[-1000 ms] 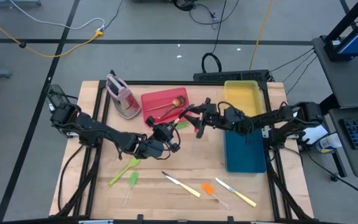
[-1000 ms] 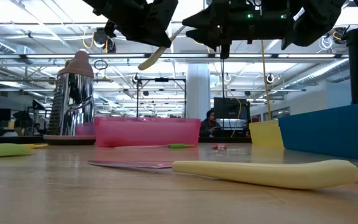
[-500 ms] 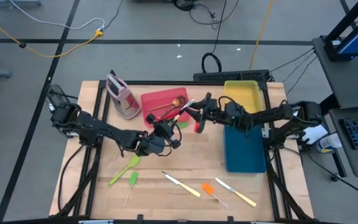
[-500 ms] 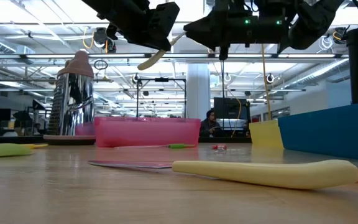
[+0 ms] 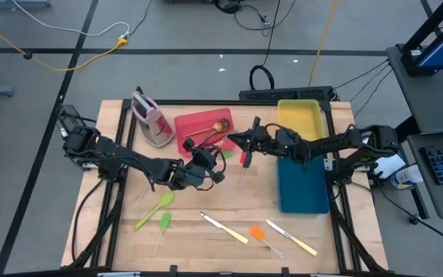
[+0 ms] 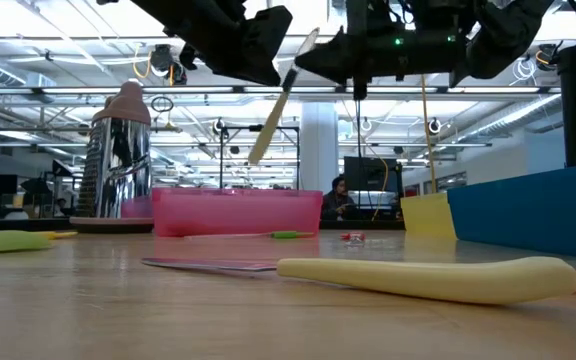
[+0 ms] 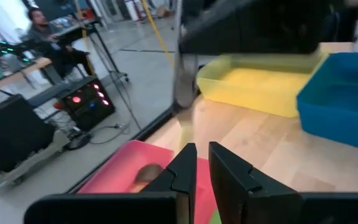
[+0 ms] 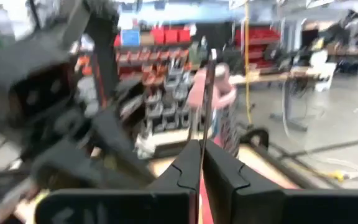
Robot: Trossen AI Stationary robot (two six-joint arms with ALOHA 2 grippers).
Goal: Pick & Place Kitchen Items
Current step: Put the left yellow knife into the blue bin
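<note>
Right claw [image 5: 233,139] pressed together on the upper end of a cream-handled knife [image 6: 279,100], held in the air above the middle of the tabletop [image 5: 206,238], beside the red tray [image 5: 194,125]. Left claw [image 5: 208,159] nearly closed just beside it, whether still touching the knife impossible to tell. More utensils lying along the tabletop's front edge: green spoon [image 5: 154,209], orange spatula [image 5: 258,234], another knife [image 5: 292,238].

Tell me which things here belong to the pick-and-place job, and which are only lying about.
Job: pale slim utensil held in the air between left gripper and right gripper; wooden spoon; green spoon; green-headed spatula; orange-headed spatula; cream-handled knife; second cream-handled knife; red rectangular tray; yellow rectangular tray; blue rectangular tray.

Just standing by: pink-and-grey upright container.
</note>
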